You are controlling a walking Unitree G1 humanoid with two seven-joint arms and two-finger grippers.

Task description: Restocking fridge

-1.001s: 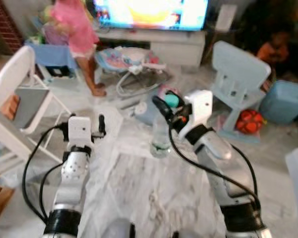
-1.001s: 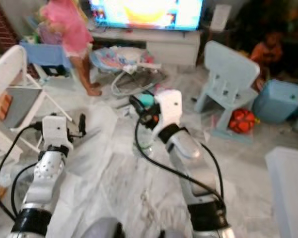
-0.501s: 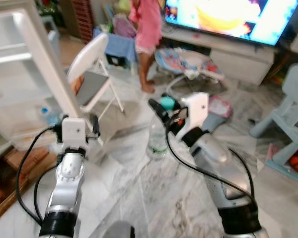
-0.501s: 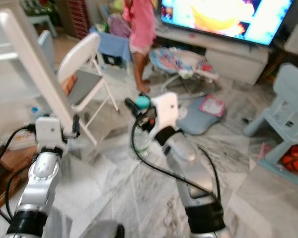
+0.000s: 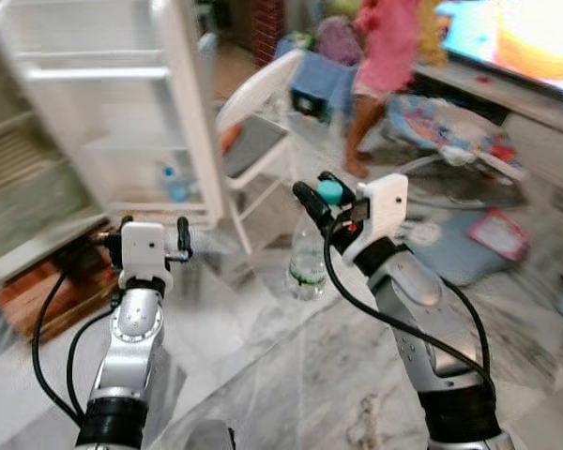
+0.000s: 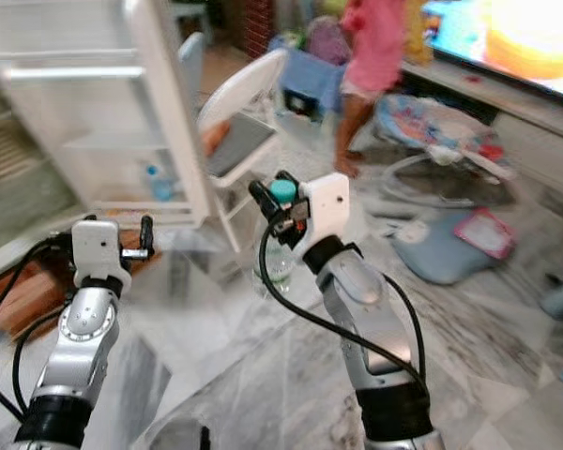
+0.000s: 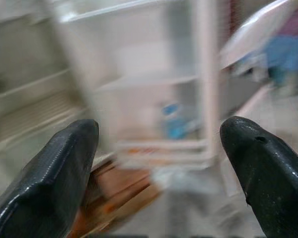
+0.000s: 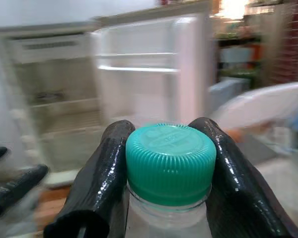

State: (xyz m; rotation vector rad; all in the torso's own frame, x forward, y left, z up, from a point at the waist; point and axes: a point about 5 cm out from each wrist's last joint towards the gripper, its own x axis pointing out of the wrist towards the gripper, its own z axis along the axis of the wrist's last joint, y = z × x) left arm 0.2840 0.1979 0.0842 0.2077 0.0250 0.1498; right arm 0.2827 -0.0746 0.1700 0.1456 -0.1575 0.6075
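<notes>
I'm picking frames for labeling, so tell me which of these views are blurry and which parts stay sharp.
Left eye view: the open fridge and the person are motion-smeared, the arms sharper. Left wrist view: background heavily blurred, only the left hand fingers crisp. Right wrist view: the teal bottle cap in the right hand is sharp, the fridge behind soft.

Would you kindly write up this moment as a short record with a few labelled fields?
right end effector: shut on the water bottle, gripping just under its teal cap
left end effector: open, holding nothing, raised toward the fridge
fridge: door open, a small bottle on its door shelf
surroundings: white folding chair, a person beyond it
image: blurred
</notes>
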